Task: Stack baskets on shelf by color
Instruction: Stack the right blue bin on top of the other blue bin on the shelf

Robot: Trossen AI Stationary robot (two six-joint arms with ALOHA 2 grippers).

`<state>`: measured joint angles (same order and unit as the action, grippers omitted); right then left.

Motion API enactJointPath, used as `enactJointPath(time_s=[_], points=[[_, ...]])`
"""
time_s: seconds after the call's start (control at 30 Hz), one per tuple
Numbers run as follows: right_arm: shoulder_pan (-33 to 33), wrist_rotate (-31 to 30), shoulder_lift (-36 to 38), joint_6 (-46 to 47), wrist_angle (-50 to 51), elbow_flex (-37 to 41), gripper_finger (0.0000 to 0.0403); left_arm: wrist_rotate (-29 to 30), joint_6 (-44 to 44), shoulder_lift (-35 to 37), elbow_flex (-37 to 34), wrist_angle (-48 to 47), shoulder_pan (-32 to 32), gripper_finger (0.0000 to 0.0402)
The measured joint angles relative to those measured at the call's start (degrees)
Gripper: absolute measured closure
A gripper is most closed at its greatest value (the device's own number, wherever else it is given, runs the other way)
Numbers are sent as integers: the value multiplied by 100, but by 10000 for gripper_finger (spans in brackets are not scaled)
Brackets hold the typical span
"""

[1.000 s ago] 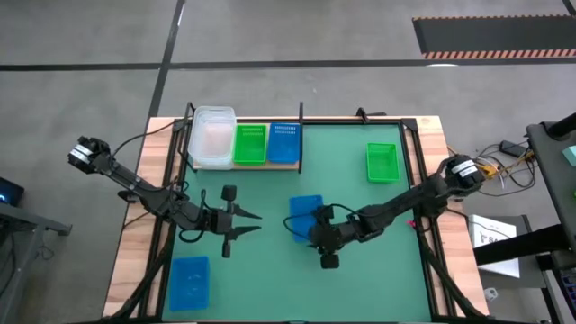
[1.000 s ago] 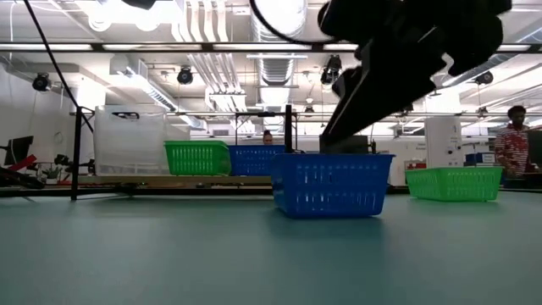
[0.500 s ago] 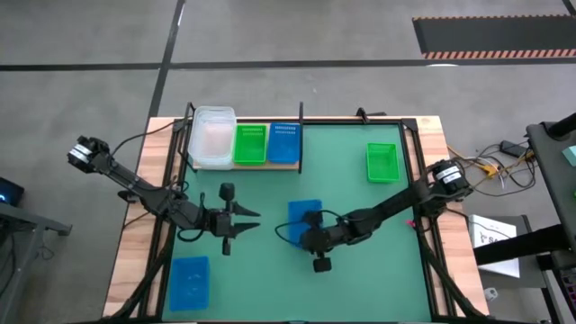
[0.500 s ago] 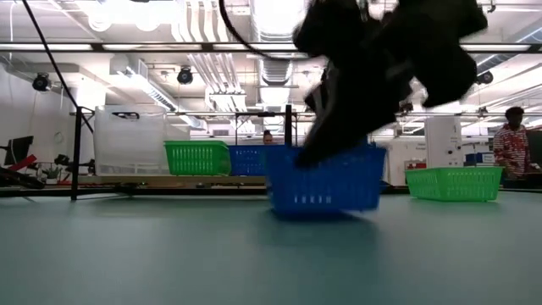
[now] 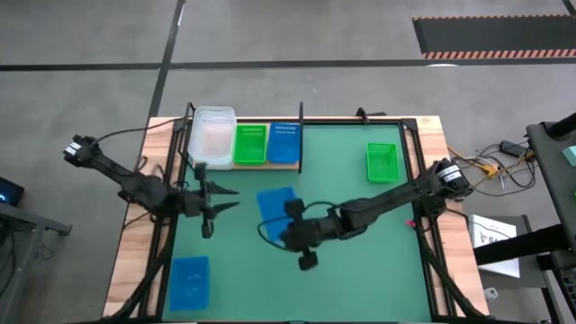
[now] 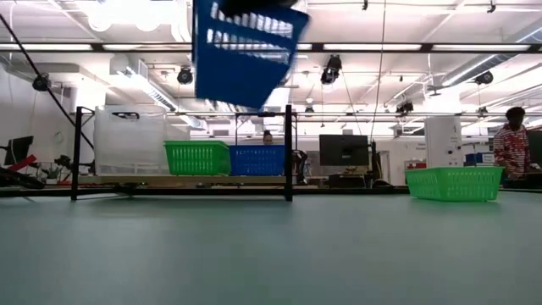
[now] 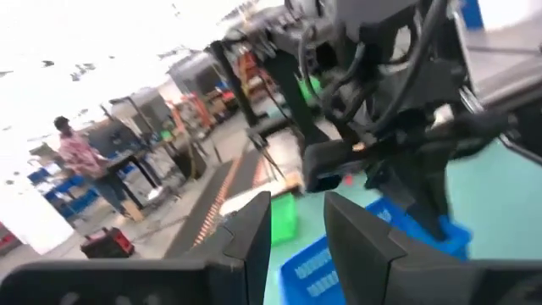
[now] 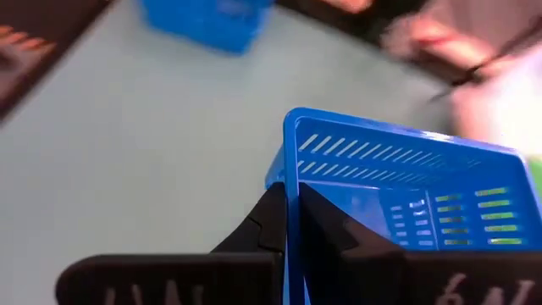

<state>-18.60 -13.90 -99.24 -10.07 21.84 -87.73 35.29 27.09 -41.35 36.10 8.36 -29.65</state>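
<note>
We look across a green mat toward the shelf, which carries a clear, a green and a blue basket. A moment ago the blue basket sat on the mat before the shelf; now the right gripper, clamped on its rim, has lifted it nearer the shelf. The left gripper, fingers apart, has also moved closer.

Surface covered by a green mat. At its far left corner stands the shelf, bearing in a row a clear basket, a green basket and a blue basket. A second green basket rests near the far right corner; another blue basket lies at the near left corner.
</note>
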Motion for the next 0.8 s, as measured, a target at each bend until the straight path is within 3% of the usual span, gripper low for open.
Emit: enactJointPath(time_s=[0.27,0.57,0.8], points=[[1089,-285,-7,-426,26,-558,394,22,72,773,-259,-130,0,306],[2489,521,-234,-839,-510,-620,394,-2,-124,1054,-468,15,0,306],[2972,643,-651,-950,-311,-663,394,-15,-116,941,-468,9,-4,306]])
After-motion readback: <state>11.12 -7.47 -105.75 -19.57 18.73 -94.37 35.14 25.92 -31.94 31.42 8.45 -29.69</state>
